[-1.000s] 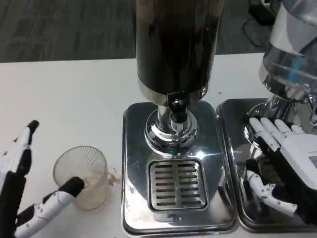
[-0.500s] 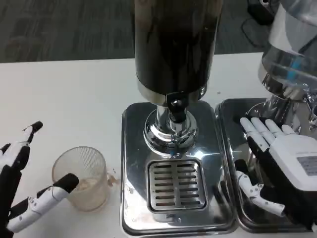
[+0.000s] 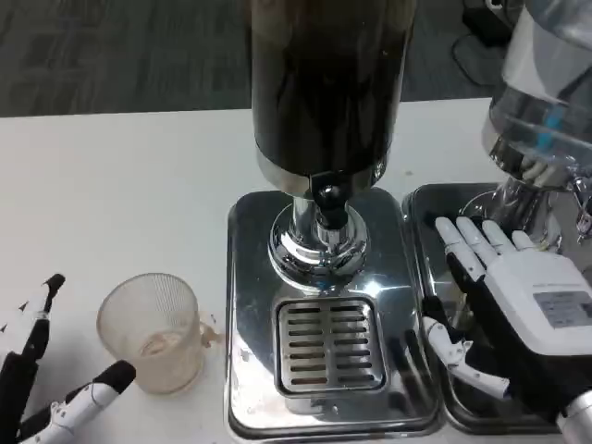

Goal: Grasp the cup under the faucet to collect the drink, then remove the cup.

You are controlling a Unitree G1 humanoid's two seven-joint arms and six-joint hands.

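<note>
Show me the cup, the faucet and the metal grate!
cup (image 3: pixel 153 333), head view, on its ribbed clear side wall.
faucet (image 3: pixel 326 196), head view, on its black spout tip.
metal grate (image 3: pixel 332 344), head view, on its middle slats.

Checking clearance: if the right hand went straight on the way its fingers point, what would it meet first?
Probably the shiny pedestal of the clear dispenser, just beyond the right hand; depth is uncertain.

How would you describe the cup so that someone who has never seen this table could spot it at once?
Start at the dark dispenser standing on its shiny steel base mid-table. Look left of that base, on the bare white table: the cup stands upright there, between the base and the left hand. It is the one clear, ribbed thing around, with a little pale liquid at the bottom.
</note>
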